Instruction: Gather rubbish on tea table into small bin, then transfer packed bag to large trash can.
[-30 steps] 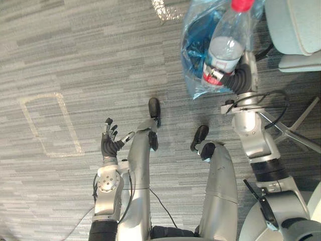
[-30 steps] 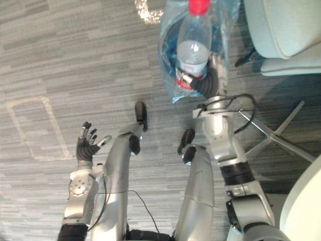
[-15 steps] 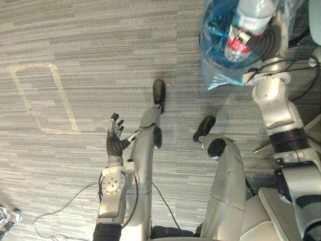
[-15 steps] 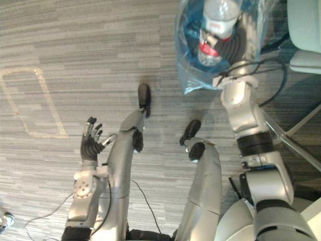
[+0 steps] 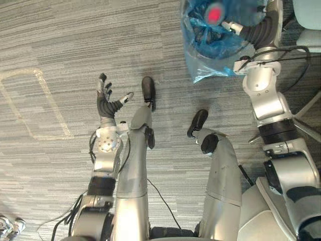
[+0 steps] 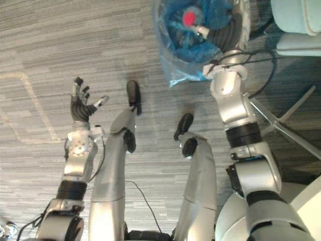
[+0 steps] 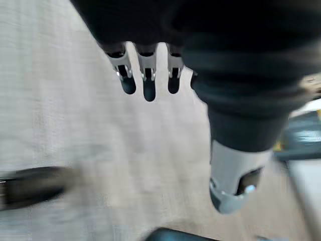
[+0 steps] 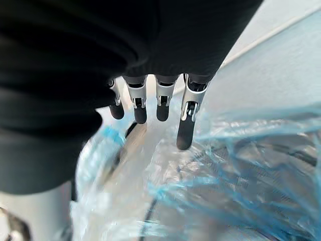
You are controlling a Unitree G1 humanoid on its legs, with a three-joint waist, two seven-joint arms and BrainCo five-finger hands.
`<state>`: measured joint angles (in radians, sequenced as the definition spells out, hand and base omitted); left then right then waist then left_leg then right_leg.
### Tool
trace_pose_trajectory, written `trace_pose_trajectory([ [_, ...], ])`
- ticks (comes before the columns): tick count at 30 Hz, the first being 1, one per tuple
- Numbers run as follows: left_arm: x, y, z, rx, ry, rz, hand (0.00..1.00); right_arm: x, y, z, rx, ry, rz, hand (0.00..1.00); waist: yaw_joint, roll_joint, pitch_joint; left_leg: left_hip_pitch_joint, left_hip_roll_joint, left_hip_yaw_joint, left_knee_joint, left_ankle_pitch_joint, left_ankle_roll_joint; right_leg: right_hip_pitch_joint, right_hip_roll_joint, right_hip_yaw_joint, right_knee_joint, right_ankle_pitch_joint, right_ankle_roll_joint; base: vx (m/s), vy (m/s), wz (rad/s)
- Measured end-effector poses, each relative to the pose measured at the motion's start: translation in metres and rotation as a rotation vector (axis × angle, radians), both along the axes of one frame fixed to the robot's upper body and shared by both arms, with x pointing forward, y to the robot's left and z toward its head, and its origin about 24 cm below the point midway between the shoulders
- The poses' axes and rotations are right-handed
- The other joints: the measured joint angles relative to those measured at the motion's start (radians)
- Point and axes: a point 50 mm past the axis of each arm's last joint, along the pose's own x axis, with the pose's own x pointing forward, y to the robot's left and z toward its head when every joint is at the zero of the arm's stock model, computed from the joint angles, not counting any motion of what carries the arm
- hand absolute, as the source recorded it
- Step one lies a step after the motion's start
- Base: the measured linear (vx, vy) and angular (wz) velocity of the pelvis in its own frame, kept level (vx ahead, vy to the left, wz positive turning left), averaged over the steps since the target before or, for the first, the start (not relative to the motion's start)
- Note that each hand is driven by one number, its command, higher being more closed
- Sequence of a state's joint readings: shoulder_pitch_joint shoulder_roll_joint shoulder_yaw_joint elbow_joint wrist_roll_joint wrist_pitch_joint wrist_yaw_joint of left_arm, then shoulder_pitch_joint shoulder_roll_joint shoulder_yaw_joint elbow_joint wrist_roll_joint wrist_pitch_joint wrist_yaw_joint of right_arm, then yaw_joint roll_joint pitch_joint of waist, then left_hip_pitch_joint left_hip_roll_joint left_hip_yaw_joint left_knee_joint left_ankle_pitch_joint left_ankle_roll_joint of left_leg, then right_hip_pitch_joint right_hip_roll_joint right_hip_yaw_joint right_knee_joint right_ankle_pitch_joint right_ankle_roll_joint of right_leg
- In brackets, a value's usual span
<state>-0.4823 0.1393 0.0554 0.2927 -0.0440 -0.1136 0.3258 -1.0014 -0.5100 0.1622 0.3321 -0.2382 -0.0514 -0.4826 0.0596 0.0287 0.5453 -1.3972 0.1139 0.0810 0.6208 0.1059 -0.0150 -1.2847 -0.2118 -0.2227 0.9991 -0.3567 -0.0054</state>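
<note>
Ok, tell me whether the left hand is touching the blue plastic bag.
Apart. The left eye view shows the left hand open over carpet, well clear of the blue plastic bag.

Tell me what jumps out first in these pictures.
A crinkled blue plastic bag hangs at the right hand, ahead on the robot's right, with a red bottle cap showing inside it. The left hand is held out with fingers spread, holding nothing, above the grey carpet.
</note>
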Motion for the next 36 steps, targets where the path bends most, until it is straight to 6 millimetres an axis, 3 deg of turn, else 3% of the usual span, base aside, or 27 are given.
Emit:
trace_pose_trajectory([
  [6, 0.002, 0.004, 0.006, -0.010, -0.020, 0.015, 0.00, -0.005, 0.000, -0.009, -0.035, -0.002, -0.017, 0.00, -0.001, -0.003, -0.002, 0.004, 0.023, -0.006, 0.016, -0.006, -0.002, 0.003, 0.022, 0.002, 0.005, 0.007, -0.012, -0.06, 0.000, -0.13],
  [15, 0.001, 0.015, -0.002, -0.062, 0.008, 0.052, 0.00, -0.003, 0.006, -0.045, -0.185, 0.098, -0.050, 0.00, 0.000, -0.003, -0.002, 0.031, 0.030, -0.007, -0.026, 0.009, -0.006, 0.029, 0.032, -0.013, -0.036, 0.023, -0.019, -0.03, 0.002, -0.02],
  [24, 0.002, 0.021, -0.014, -0.074, 0.055, 0.077, 0.00, 0.017, 0.034, -0.095, -0.366, 0.309, -0.020, 0.00, 0.001, -0.003, -0.002, 0.017, 0.029, -0.013, -0.026, 0.009, -0.006, 0.026, 0.033, -0.022, -0.044, 0.023, -0.018, 0.00, 0.000, 0.00],
  [32, 0.003, 0.024, -0.024, -0.099, 0.095, 0.102, 0.00, 0.033, 0.038, -0.112, -0.425, 0.421, -0.053, 0.00, 0.002, -0.004, -0.001, -0.010, 0.015, -0.017, -0.049, 0.019, -0.008, -0.008, 0.022, -0.029, -0.042, 0.023, -0.018, -0.01, -0.002, 0.05],
  [33, 0.003, 0.025, -0.024, -0.101, 0.097, 0.102, 0.00, 0.033, 0.038, -0.112, -0.428, 0.421, -0.055, 1.00, 0.002, -0.004, -0.001, -0.011, 0.015, -0.017, -0.049, 0.021, -0.006, -0.008, 0.022, -0.030, -0.042, 0.023, -0.018, -0.01, -0.008, 0.03],
  [36, 0.003, 0.024, -0.026, -0.122, 0.103, 0.097, 0.00, 0.040, 0.037, -0.103, -0.432, 0.425, -0.076, 1.00, 0.003, -0.004, -0.001, -0.022, 0.010, -0.025, -0.051, 0.024, -0.005, -0.015, 0.021, -0.035, -0.041, 0.021, -0.017, -0.02, -0.005, 0.08],
])
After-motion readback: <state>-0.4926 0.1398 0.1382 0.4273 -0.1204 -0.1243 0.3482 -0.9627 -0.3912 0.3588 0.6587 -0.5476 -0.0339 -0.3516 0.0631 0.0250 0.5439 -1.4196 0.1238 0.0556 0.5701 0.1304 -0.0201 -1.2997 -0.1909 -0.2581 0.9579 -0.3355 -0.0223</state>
